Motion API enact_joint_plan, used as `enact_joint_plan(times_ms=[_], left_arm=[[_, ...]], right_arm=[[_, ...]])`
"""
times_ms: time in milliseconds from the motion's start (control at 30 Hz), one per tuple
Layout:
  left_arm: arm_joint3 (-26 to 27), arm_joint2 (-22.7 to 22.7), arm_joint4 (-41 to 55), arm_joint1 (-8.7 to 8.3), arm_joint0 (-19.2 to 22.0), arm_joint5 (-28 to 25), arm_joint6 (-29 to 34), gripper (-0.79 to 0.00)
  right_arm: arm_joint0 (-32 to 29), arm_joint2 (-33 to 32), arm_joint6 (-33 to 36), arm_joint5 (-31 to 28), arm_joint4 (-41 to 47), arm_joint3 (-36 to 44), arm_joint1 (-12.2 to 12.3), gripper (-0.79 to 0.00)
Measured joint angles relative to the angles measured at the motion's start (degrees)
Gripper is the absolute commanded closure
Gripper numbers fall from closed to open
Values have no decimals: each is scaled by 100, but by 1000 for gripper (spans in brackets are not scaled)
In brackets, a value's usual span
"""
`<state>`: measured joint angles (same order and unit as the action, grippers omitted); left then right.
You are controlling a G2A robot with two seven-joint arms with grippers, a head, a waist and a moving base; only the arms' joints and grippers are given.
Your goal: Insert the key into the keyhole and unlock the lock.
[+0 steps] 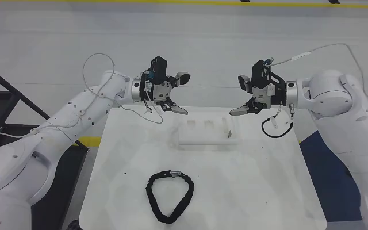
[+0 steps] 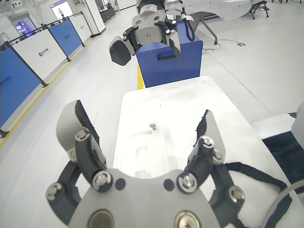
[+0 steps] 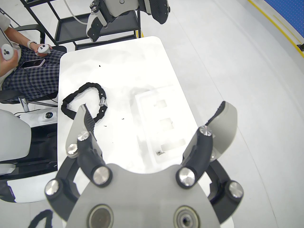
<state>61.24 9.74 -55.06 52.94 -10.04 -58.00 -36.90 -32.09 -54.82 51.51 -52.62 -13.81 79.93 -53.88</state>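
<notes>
- The left gripper [image 1: 182, 93] hangs over the far left edge of the table [image 1: 259, 190], jaws spread wide and holding nothing.
- The right gripper [image 1: 240, 96] faces it from the far right edge, also spread wide and empty.
- The key [image 1: 229, 134] lies in the white tray [image 1: 198, 138], in the recess at the end nearer the right gripper. The tray sits on the far half of the table, between and slightly nearer than the two grippers.
- The chain lock [image 1: 169, 195], a black sleeved loop, lies flat on the near half of the table, well apart from the tray and from both grippers.
- The top view shows the whole loop, with its metal barrel [image 1: 171, 173] on the side towards the tray.
- The right wrist view shows that barrel more plainly, where the two ends of the chain meet, though the keyhole itself cannot be made out. The key appears there as a small dark speck in the tray.
- The left wrist view gives the clearest sight of the key as a small metal piece at the edge of its recess. The chain shows there only as a short black stretch, without the barrel.
- Each wrist view also shows the opposite gripper, held off the table.
</notes>
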Motion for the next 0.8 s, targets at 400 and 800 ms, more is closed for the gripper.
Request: enact_joint_plan(times_ms=[400, 800], left_arm=[[0, 0, 0, 0, 0, 0, 0, -784], [0, 0, 0, 0, 0, 0, 0, -785]], right_arm=[[0, 0, 0, 0, 0, 0, 0, -784], [-380, -68, -264, 532, -345, -140, 49, -785]])
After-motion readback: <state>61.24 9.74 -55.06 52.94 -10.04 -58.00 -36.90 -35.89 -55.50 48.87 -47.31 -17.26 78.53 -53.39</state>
